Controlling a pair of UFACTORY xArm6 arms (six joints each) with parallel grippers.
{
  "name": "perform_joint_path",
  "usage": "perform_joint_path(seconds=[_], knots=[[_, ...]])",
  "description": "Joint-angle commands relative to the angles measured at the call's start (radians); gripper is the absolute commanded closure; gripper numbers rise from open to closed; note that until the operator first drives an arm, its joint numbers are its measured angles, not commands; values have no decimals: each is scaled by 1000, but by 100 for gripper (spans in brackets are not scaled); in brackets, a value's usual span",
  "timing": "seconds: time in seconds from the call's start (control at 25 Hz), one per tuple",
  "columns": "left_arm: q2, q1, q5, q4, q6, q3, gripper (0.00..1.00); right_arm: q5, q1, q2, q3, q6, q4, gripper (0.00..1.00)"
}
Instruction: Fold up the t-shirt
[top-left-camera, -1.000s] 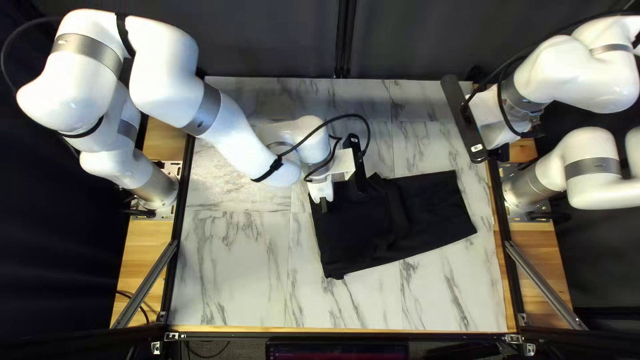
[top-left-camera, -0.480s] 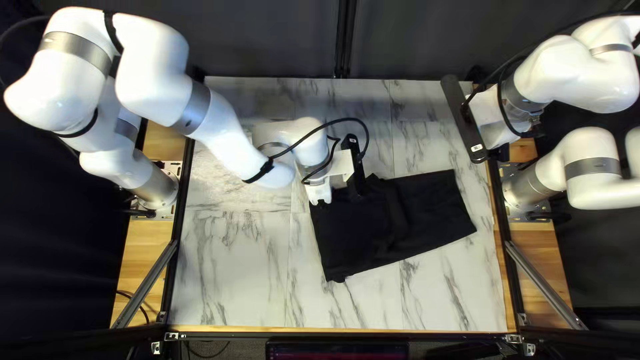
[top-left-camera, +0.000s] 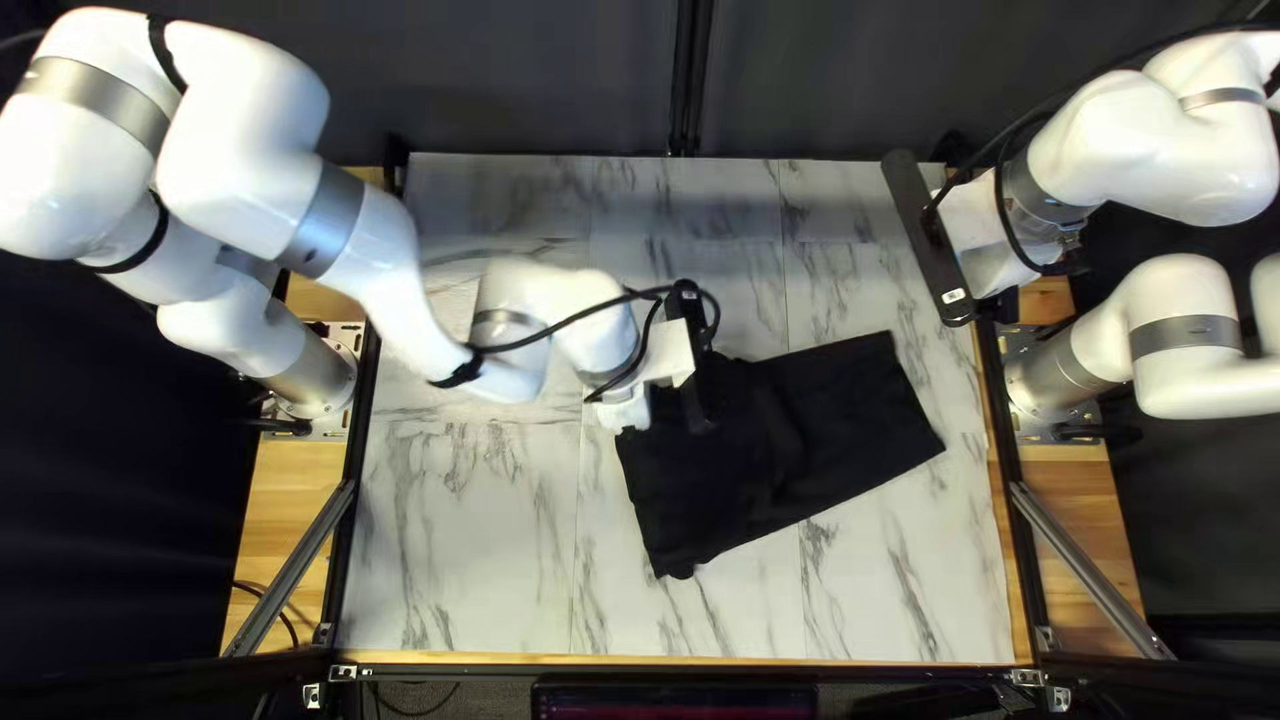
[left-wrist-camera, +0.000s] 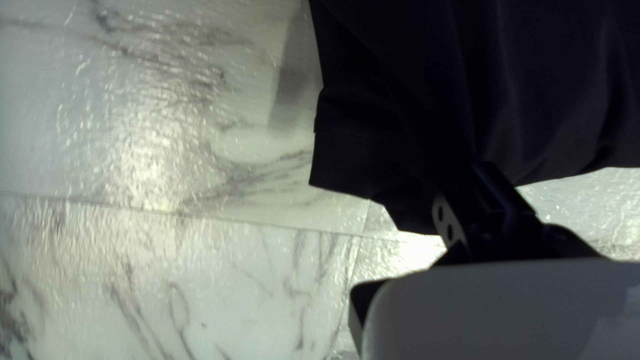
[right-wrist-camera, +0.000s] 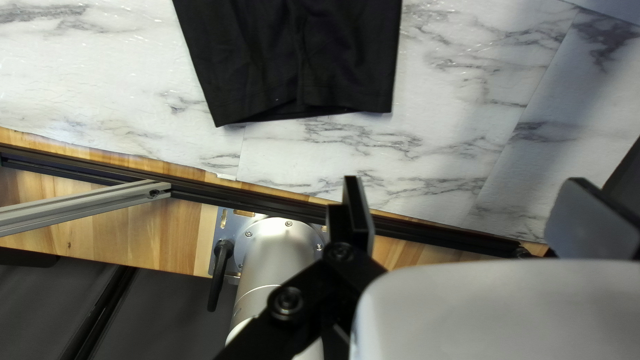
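Presently, the t-shirt (top-left-camera: 827, 427) lies flat on the table (top-left-camera: 480, 560) as a narrow black piece, with its long axis running across the table; in the top left view its right end points a little toward the far edge. The relation which matters most is at its left end: the left end effector (left-wrist-camera: 485, 180) stands over the far corner there, and so it is much nearer to the t-shirt than the other one. Its fingers are close together, and they appear to be clamped on the t-shirt, because the folds run together toward them.

The left arm (top-left-camera: 374, 267) reaches low from the left side of the t-shirt, with the elbow bent high and the wrist turned down to its corner. The right arm (top-left-camera: 1134, 147) is folded back, beyond the right end of the t-shirt and farther toward the far edge. The right end effector (right-wrist-camera: 467, 180) has its fingers wide apart and holds nothing; the right end of the t-shirt lies ahead of it, not between the fingers.

Probably the t-shirt is partly folded, and the next move must guide the held corner without pulling the right end askew.
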Motion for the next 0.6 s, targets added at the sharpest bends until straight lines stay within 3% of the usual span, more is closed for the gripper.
perform_joint_path(seconds=[0.04,0.36,0.6], knots=[[7,-14,-38,36,-48,25,100,0,0,0,0,0,0,0],[31,-38,-51,42,-100,41,100,0,0,0,0,0,0,0],[-54,-77,67,93,-170,20,100,0,0,0,0,0,0,0]])
